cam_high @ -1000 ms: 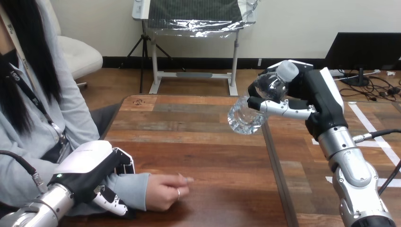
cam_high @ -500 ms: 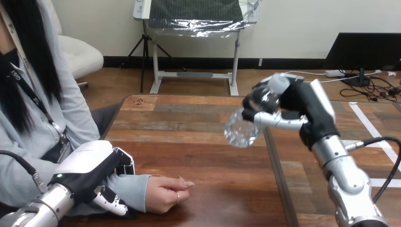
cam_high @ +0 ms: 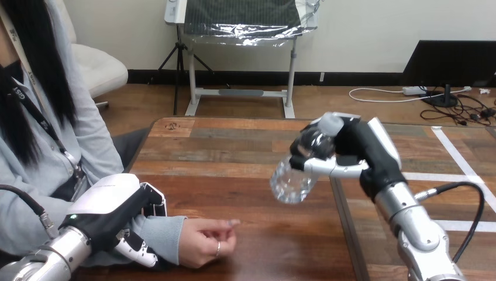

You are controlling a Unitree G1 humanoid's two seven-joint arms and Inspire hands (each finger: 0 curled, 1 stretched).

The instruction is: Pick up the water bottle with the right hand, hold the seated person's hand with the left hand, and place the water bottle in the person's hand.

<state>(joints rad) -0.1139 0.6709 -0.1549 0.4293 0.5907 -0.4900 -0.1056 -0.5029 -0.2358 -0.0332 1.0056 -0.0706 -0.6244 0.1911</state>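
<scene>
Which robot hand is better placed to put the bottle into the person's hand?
Right. The right hand grips the water bottle in the air; the left hand is busy, curled round the person's wrist.

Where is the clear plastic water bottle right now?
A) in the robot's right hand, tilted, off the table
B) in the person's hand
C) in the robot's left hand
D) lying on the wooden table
A: the right hand has its fingers curled round the clear plastic water bottle, which hangs tilted above the wooden table, apart from the person's hand resting on the table.
</scene>
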